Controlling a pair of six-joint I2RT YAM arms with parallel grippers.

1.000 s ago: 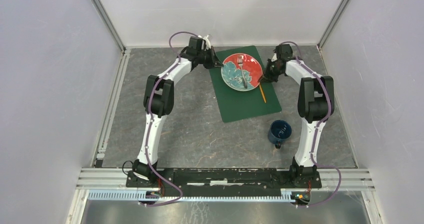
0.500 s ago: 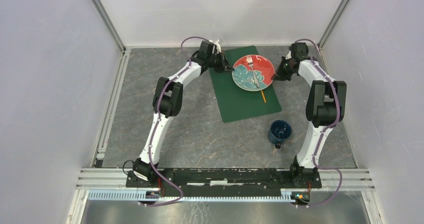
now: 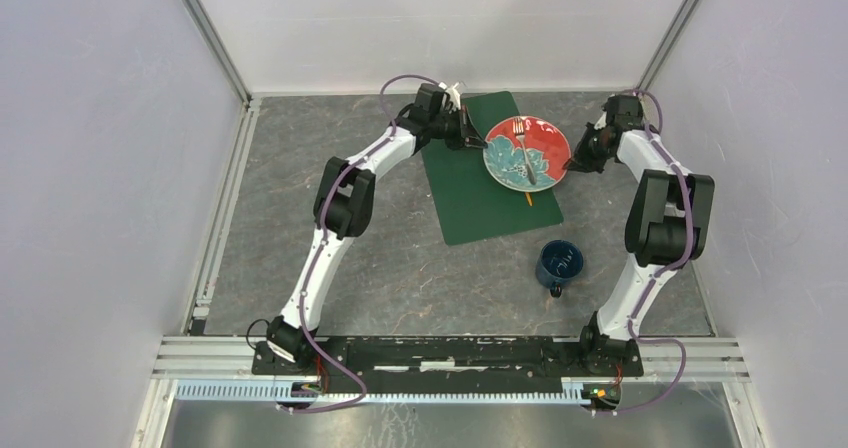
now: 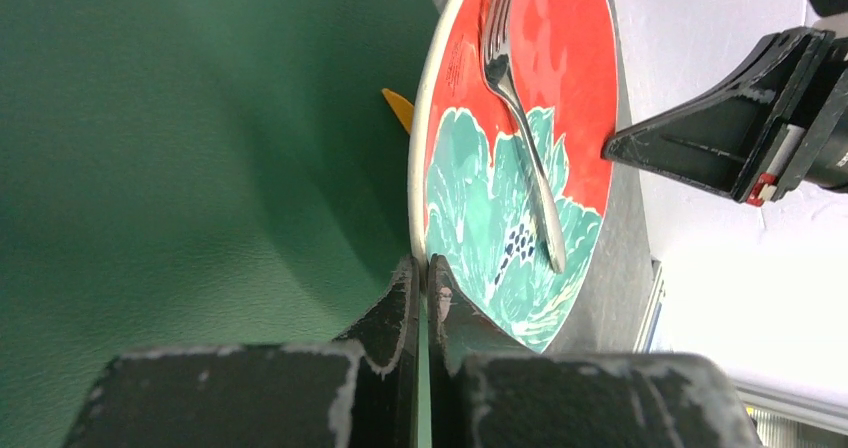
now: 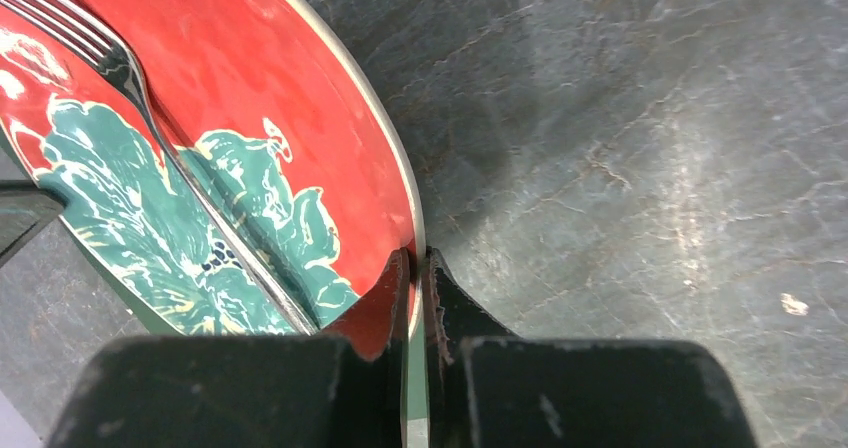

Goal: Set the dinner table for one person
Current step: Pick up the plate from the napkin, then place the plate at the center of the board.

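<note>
The dark grey table (image 3: pixel 380 258) is spread beneath both arms. At its near right a blue mug (image 3: pixel 559 263) is set. Farther back a green placemat (image 3: pixel 470 198) is laid. Over the placemat's right edge a red and teal plate (image 3: pixel 545 148), with a fork (image 3: pixel 522 148) laid on it, is clamped at its left rim by the left pincer (image 3: pixel 482 144) and at its right rim by the right pincer (image 3: pixel 570 164).

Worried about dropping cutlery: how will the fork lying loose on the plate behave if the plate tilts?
The fork looks like smooth metal on a glossy plate, so it would probably slide toward the low side. The left pincer and right pincer each pinch only the thin rim, so some tilt seems possible. Being flat, it likely won't roll.
</note>
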